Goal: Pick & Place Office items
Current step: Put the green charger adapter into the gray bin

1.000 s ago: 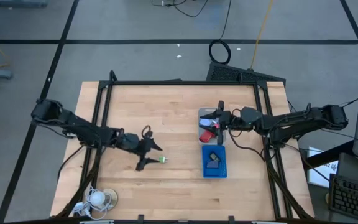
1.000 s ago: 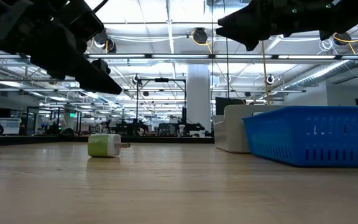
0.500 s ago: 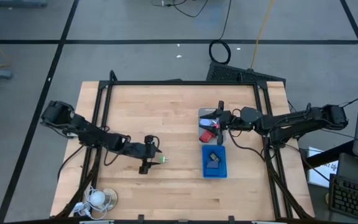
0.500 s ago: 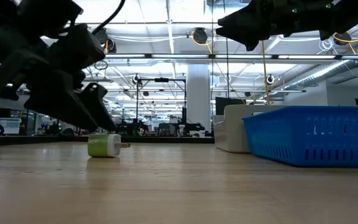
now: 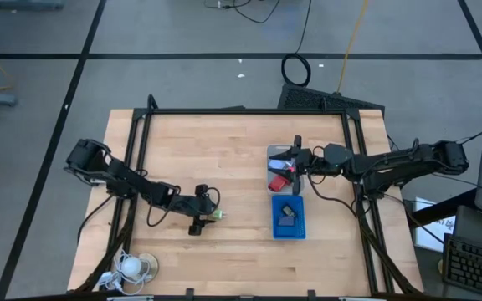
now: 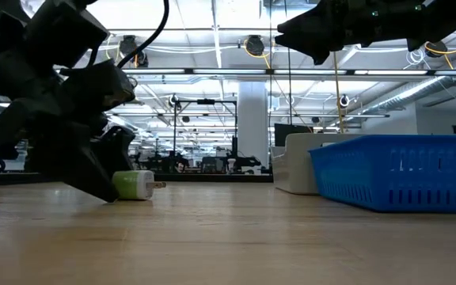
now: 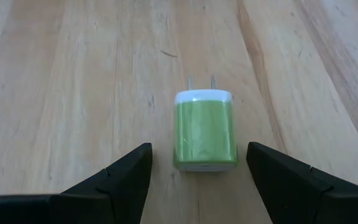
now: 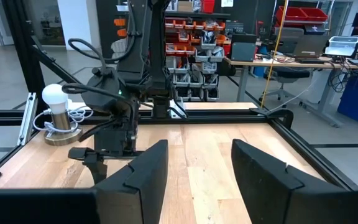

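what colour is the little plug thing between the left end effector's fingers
Green body with a white cap at the pronged end, lying on the table; the left wrist view shows it best.

The green wall charger (image 7: 204, 129) lies flat on the wood, white face and two metal prongs pointing away from the left gripper (image 7: 196, 180), squarely between its spread fingers and apart from both. A red item (image 5: 279, 181) lies just below the right gripper (image 5: 294, 165).

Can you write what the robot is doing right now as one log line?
left gripper: open, straddling green charger on table | right gripper: open, empty, above clear tray
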Controlling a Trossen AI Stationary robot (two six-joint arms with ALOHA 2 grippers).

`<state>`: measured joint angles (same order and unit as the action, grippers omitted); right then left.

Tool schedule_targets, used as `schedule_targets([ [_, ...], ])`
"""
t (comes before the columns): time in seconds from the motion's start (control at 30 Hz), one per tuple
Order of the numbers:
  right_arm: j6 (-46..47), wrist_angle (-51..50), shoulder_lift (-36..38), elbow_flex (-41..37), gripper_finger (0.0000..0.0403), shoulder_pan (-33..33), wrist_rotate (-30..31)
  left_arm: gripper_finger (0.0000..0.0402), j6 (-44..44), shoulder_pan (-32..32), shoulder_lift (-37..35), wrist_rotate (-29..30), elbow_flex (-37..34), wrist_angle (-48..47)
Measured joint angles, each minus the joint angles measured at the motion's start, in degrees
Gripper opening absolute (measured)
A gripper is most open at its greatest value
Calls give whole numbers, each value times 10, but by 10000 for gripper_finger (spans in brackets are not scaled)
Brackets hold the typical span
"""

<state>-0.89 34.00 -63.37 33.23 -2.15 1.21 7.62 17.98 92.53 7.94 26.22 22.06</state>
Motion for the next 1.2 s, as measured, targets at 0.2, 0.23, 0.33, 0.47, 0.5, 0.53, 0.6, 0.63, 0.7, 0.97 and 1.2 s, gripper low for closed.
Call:
schedule_targets([
  [0.2,0,0,0,0,167,0,0,269,-5,0,0,9,0,9],
  [0.23,0,0,0,0,166,0,0,268,-9,0,0,10,0,10],
  [0.33,0,0,0,0,165,0,0,265,-13,0,0,11,0,8],
  [0.47,0,0,0,0,165,0,0,239,-13,0,0,7,0,8],
  [0.5,0,0,0,0,165,0,0,229,-13,0,0,6,0,8],
  [0.53,0,0,0,0,165,0,0,219,-13,0,0,5,0,8],
  [0.6,0,0,0,0,165,0,0,196,-13,0,0,5,0,8],
  [0.63,0,0,0,0,164,0,0,185,-13,0,0,5,0,8],
  [0.7,0,0,0,0,165,0,0,163,-13,0,0,5,0,8],
  [0.97,2,0,0,0,164,0,0,137,-10,0,0,7,-1,8],
  [1.2,2,-1,0,0,165,0,0,155,-1,0,0,36,-1,7],
])
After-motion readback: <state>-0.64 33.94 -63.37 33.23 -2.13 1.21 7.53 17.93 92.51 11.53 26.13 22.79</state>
